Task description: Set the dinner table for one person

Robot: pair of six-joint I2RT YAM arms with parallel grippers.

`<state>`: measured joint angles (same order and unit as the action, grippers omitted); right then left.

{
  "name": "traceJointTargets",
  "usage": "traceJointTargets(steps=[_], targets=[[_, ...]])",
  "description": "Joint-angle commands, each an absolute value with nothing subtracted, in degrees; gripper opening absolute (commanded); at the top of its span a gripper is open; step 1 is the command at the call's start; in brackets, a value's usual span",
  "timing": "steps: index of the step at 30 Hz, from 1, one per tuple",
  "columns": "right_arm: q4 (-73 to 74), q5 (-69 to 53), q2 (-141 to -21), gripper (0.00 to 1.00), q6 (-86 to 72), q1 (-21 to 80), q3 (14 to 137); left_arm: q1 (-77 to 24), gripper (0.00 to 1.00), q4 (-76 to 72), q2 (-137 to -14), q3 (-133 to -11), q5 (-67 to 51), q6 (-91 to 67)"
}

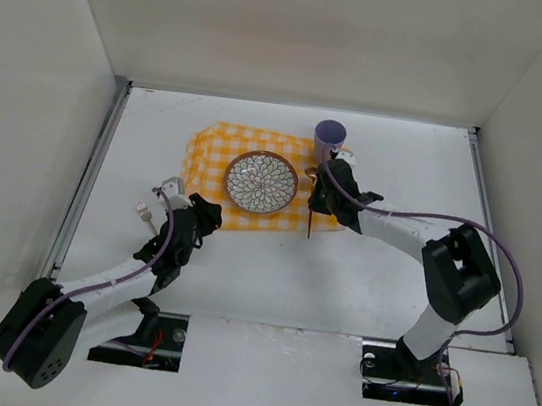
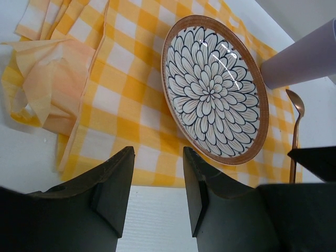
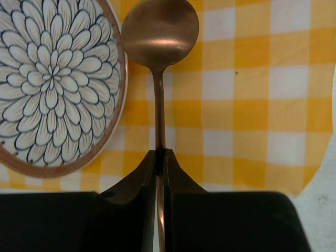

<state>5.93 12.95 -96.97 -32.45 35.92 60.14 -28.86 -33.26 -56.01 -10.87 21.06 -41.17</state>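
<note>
The dinner table (image 1: 381,279) is a white tabletop. A yellow checked cloth (image 1: 213,149) lies on it, with a flower-patterned plate (image 1: 261,181) on the cloth and a purple cup (image 1: 330,134) behind and right of the plate. My right gripper (image 3: 160,153) is shut on the handle of a copper spoon (image 3: 160,31), which points away just right of the plate (image 3: 47,79), over the cloth. My left gripper (image 2: 157,152) is open and empty, low over the bare table at the cloth's near edge. It faces the plate (image 2: 212,89).
The cloth's left edge is folded and crumpled. A small white fork (image 1: 144,211) lies on the table left of my left gripper (image 1: 203,216). White walls close in the table at the back and both sides.
</note>
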Motion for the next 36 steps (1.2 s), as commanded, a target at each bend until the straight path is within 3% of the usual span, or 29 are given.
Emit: traceJointTargets(steps=[1,16,21,27,34,36], targets=[[2.1,12.0,-99.3,0.07,-32.0,34.1,66.6,-28.9,0.40,-35.8,-55.3,-11.4,22.0,-41.0],[6.6,10.5,-112.1,0.10,-30.2,32.1,76.6,-27.9,0.40,-35.5,-55.5,-11.4,21.8,-40.9],[7.0,11.0,-111.9,0.18,-30.3,32.2,76.1,-27.9,0.40,-35.5,-55.3,-11.4,22.1,-40.7],[6.5,10.7,-105.2,0.45,-29.3,33.1,72.4,-27.9,0.40,-34.8,-54.0,-11.3,23.9,-39.4],[4.4,10.9,-90.1,0.49,-28.4,35.9,61.2,-29.0,0.40,-20.9,-49.4,-15.5,32.7,-40.6],[2.6,11.1,-85.3,0.41,-28.2,36.1,57.0,-29.2,0.41,-13.0,-47.7,-18.5,34.6,-41.0]])
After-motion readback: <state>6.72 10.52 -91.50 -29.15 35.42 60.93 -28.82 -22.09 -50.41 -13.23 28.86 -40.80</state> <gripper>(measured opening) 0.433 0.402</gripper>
